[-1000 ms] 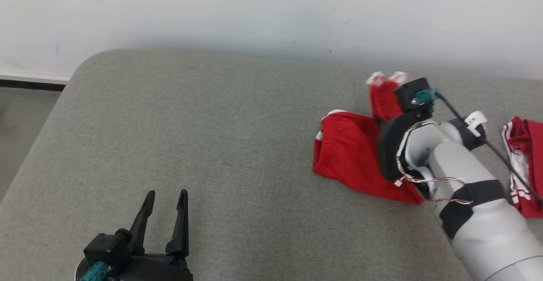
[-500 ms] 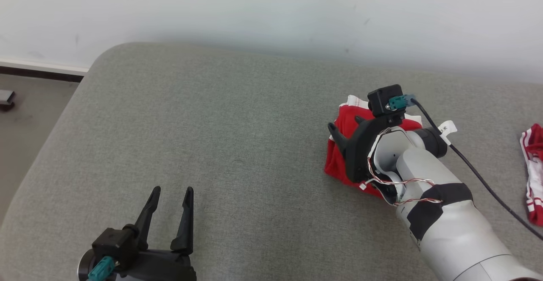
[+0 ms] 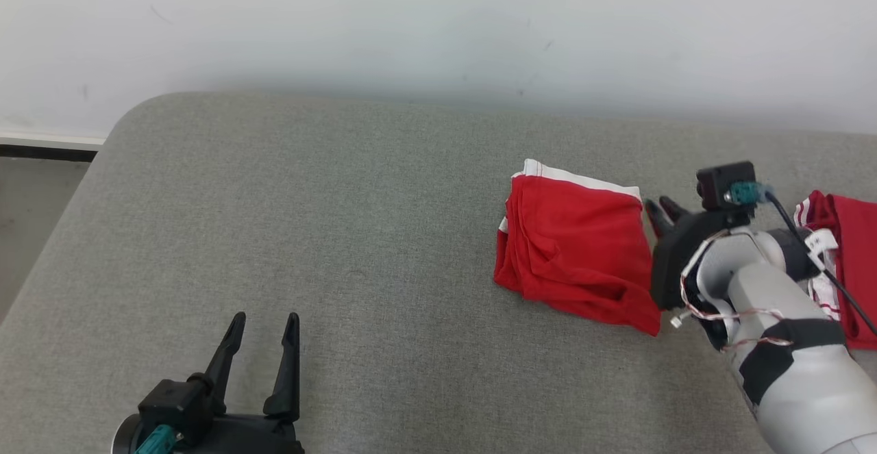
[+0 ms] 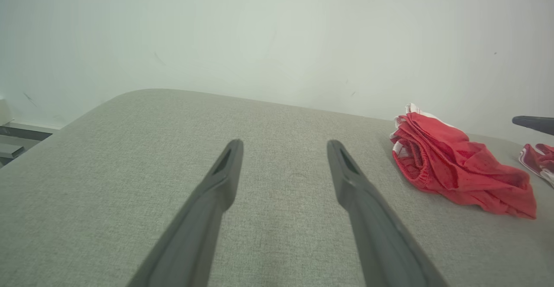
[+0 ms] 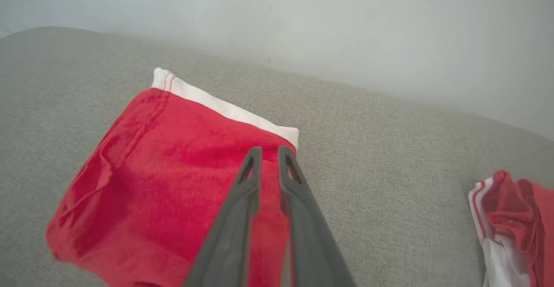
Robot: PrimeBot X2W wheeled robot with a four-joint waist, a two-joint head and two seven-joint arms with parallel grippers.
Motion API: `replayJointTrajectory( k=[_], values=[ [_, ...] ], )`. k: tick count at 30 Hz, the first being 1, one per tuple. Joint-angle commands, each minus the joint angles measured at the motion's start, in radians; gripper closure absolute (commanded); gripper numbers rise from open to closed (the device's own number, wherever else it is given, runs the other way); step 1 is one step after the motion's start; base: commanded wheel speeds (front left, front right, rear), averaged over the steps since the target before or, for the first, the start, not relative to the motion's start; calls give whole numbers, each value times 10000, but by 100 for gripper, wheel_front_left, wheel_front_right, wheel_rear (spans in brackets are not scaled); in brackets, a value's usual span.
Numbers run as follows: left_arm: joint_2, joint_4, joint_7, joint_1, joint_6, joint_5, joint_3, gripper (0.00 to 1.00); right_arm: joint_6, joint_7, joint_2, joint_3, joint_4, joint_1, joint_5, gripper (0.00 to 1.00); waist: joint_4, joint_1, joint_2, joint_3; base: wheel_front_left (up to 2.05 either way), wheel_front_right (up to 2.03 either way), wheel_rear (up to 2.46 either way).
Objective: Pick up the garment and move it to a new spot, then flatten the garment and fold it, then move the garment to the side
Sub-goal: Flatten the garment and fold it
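The garment (image 3: 575,255) is a pair of red shorts with a white band, lying folded in a rough square on the grey cushion (image 3: 342,235). It also shows in the left wrist view (image 4: 454,170) and the right wrist view (image 5: 173,178). My right gripper (image 3: 661,207) hovers at the garment's right edge. In the right wrist view its fingers (image 5: 269,153) stand a narrow gap apart over the red cloth, holding nothing. My left gripper (image 3: 264,320) rests open at the lower left, far from the garment, its fingers (image 4: 283,146) spread wide above bare cushion.
A second red and white garment (image 3: 846,262) lies folded at the right edge, just beyond my right forearm (image 5: 510,217). A pale wall runs behind the cushion. The cushion's rounded left corner drops to the floor (image 3: 27,221).
My right gripper let go of the garment and drew back to the right. The raised flap now lies folded over the rest. The head view has also shifted.
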Motion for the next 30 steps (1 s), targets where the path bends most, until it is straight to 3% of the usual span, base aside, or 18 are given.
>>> replayJointTrajectory(
  k=[1,5,10,16,18,23,27,30],
  values=[
    [23,-19,7,110,-6,64,-1,0,-27,-183,-18,-35,113,209,-197,100,-18,1,0,54,0,0,0],
    [-18,-35,6,-21,-38,68,-122,0,-27,-724,233,-213,621,506,-652,100,52,1,0,209,0,0,0],
    [-45,22,7,-150,-61,19,-195,0,-27,-1305,1083,-42,1064,688,-1089,100,143,1,0,361,0,0,0],
    [-61,149,7,-241,-51,34,-174,0,-29,-1370,1764,864,1165,910,-1050,100,198,1,0,382,0,0,0],
    [-61,192,7,-255,-57,61,-176,0,-29,-1266,1820,1362,866,1168,-684,100,218,1,0,321,0,0,0],
    [-24,244,6,-180,-18,133,-40,0,-27,-1084,1779,2900,-1054,1812,1470,100,11,1,0,85,0,0,0],
    [32,191,7,-28,47,189,171,0,-27,-1779,1808,3151,-1877,2029,2697,100,-419,1,0,-171,0,0,0],
    [49,112,7,150,134,210,349,0,-27,-2459,1808,2996,-2091,2052,2994,100,-839,1,0,-408,0,0,0]
  ],
)
